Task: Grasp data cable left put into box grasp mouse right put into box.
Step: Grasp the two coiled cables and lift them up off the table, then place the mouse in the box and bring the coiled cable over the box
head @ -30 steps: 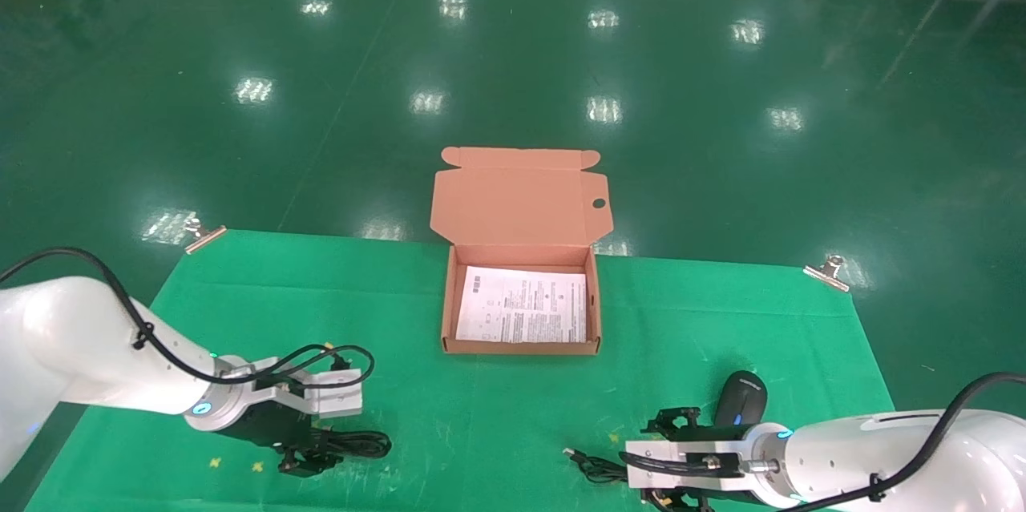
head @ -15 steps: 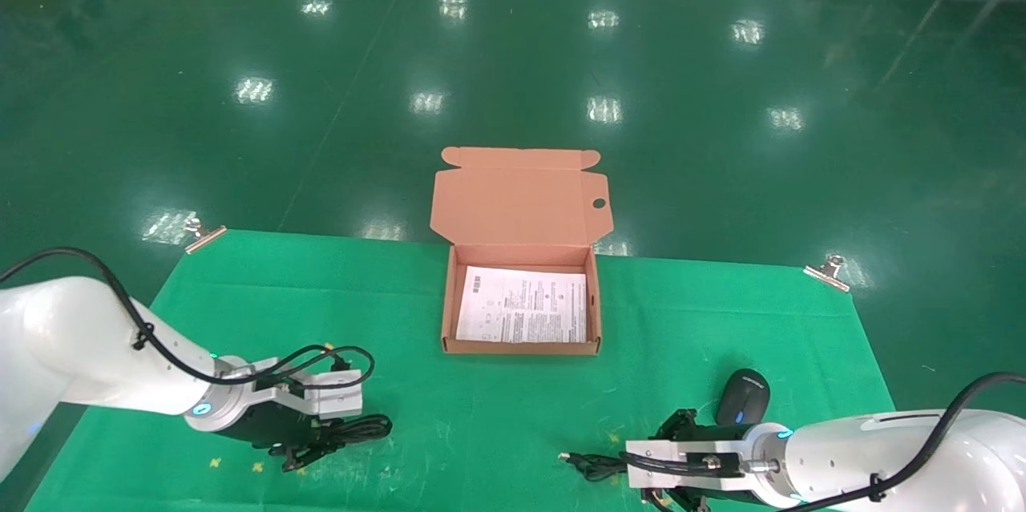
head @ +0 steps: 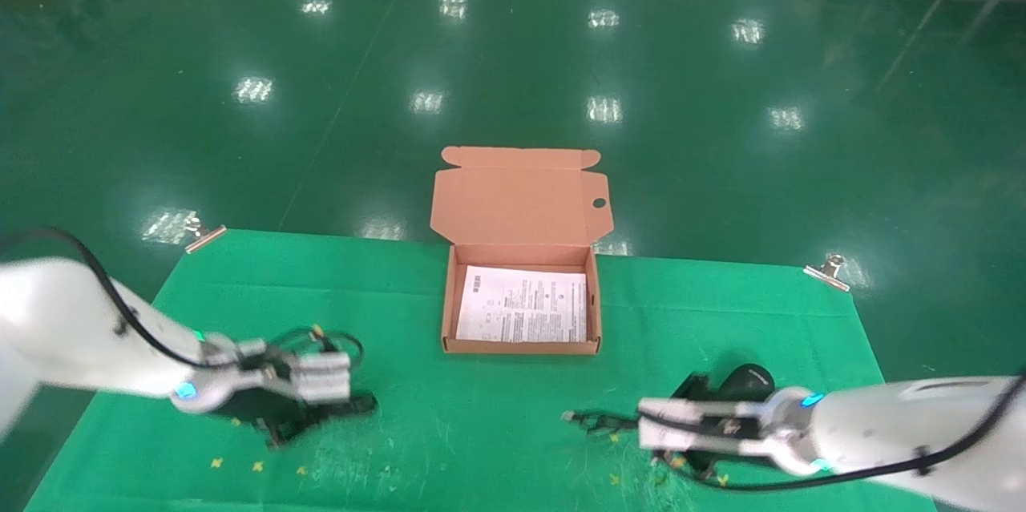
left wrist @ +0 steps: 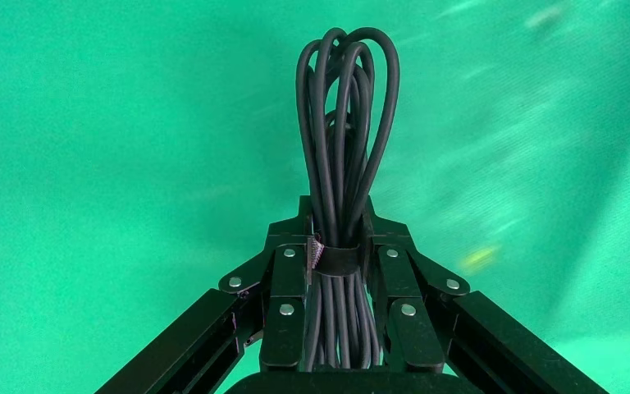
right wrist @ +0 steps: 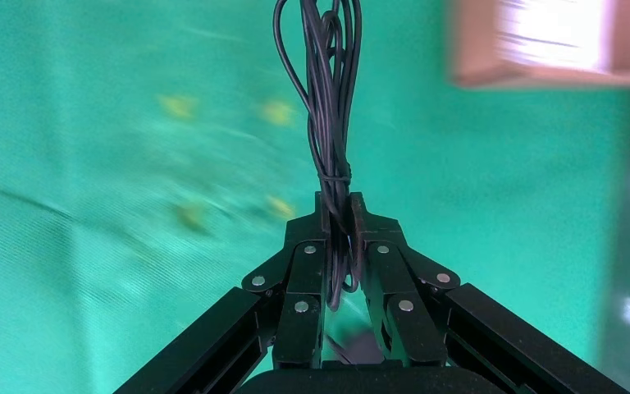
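My left gripper is shut on the data cable, a black bundle with a tie round its middle. In the left wrist view the cable sticks out between the closed jaws, above the green cloth. My right gripper is shut on the mouse's bundled thin cord, whose plug end sticks out above the cloth. The black mouse sits just behind that gripper. The salmon-orange box stands open at the back middle of the cloth, lid raised, between the two grippers.
A white printed sheet lies in the box. The green cloth is held by metal clips at the back left and back right. The box's corner shows in the right wrist view. Shiny green floor lies beyond the table.
Both arms have lifted and shifted a little toward the back of the table. The left carries the data cable up. The right holds the mouse's cord, and the mouse has shifted with it.
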Controlling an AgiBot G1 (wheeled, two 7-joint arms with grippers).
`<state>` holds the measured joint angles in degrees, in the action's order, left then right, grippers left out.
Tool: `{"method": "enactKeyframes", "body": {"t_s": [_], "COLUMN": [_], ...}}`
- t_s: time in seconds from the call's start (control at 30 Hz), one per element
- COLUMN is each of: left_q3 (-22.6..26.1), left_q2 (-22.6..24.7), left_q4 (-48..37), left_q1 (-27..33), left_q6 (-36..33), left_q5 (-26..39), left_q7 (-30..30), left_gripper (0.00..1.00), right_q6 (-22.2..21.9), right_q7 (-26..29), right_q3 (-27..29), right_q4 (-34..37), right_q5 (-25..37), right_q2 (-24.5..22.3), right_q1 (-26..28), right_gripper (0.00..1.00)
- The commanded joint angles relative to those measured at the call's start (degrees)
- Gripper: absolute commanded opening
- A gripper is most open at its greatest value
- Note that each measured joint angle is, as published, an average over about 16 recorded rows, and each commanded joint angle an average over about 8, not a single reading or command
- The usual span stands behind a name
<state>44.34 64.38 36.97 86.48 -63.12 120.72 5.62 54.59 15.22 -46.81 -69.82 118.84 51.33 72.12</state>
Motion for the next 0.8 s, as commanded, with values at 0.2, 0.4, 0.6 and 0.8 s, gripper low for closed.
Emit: {"method": "enactKeyframes", "body": {"t_s": [0.2, 0.4, 0.6, 0.8], "left_q3": [-1.3, -2.7, -3.8, -4.6], "left_q2": [-3.5, -3.0, -0.9, 0.5], "left_q4": [11.6, 19.1, 21.6, 22.1], "left_q1": [3.8, 5.6, 7.3, 8.8], "left_q6": [2.3, 5.1, 7.7, 9.5], "left_q5": [2.2, 3.9, 4.8, 4.5], "left_q7": [2.9, 7.5, 10.5, 10.8], "left_gripper": [0.0, 0.0, 0.0, 0.0], "right_q6": [-1.8, -6.5, -11.7, -16.3], "right_q7": [4.0, 2.1, -2.8, -9.5], "right_q3": [4.1, 6.2, 6.5, 6.4], "right_q4": [-6.3, -5.3, 1.5, 10.3], "right_q5": [2.1, 2.5, 0.9, -2.4], "right_q2": [-3.9, 0.2, 8.0, 14.9], "right_q1": [5.5, 11.8, 17.6, 22.7], "right_gripper": [0.0, 0.0, 0.0, 0.0]}}
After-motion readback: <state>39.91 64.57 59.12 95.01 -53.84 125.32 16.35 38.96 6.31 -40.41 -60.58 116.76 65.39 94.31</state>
